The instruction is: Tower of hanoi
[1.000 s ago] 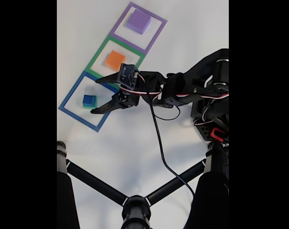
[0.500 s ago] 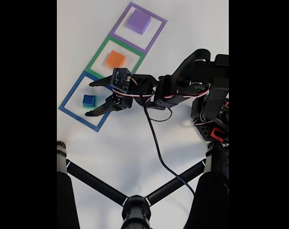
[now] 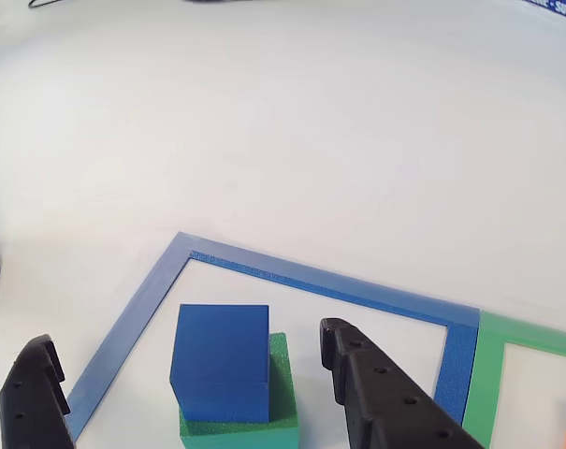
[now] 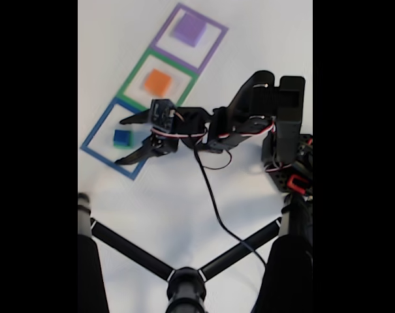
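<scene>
A black two-finger gripper (image 4: 122, 140) reaches from the arm (image 4: 249, 120) at the right of the fixed view toward 9 o'clock, its jaws spread wide and holding nothing, one fingertip on either side of the small blue cube (image 4: 122, 136). The cube sits on top of a flat green block (image 3: 264, 412), whose edge peeks out beneath it in the other view, and the pair rests inside the blue square frame (image 4: 96, 134) on the white table (image 4: 184, 208).

In the other view the blue cube (image 3: 222, 360) stands between the two black fingers (image 3: 376, 393), clear of both; the blue frame's strip (image 3: 329, 281) runs behind it in a direction between 3 and 4 o'clock, meeting the green frame (image 3: 507, 332) at the right edge.

In the fixed view, the green frame (image 4: 133, 77) lies at 1 o'clock from the cube and holds the orange block (image 4: 157, 81); farther along the same line the purple frame (image 4: 213, 39) holds the purple block (image 4: 188, 27). The orange block lies close to the gripper, the purple block well apart from it.

A black cable (image 4: 213, 202) trails from the arm toward 6 o'clock, crossing the open table. Black tripod legs (image 4: 128, 251) fork across the lower part of the fixed view, well apart from the frames.
</scene>
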You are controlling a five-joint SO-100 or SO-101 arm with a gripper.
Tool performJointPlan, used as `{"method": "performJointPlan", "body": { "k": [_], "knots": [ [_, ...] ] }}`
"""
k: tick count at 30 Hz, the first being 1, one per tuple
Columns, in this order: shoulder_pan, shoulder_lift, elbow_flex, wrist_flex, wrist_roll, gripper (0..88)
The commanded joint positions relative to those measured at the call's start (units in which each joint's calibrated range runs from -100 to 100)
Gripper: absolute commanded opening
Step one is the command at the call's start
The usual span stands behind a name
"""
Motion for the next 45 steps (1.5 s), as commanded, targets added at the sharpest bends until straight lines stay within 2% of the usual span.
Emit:
{"method": "performJointPlan", "body": {
  "k": [1,12,24,45],
  "knots": [
    [-1.0,-0.5,-1.6,-1.3,0.4,31.2],
    [-1.6,0.5,-2.3,-1.1,0.4,28.7],
    [-2.0,2.2,-3.7,-1.1,0.4,18.7],
    [-3.0,2.5,-4.5,-1.1,0.4,9.6]
  ]
}}
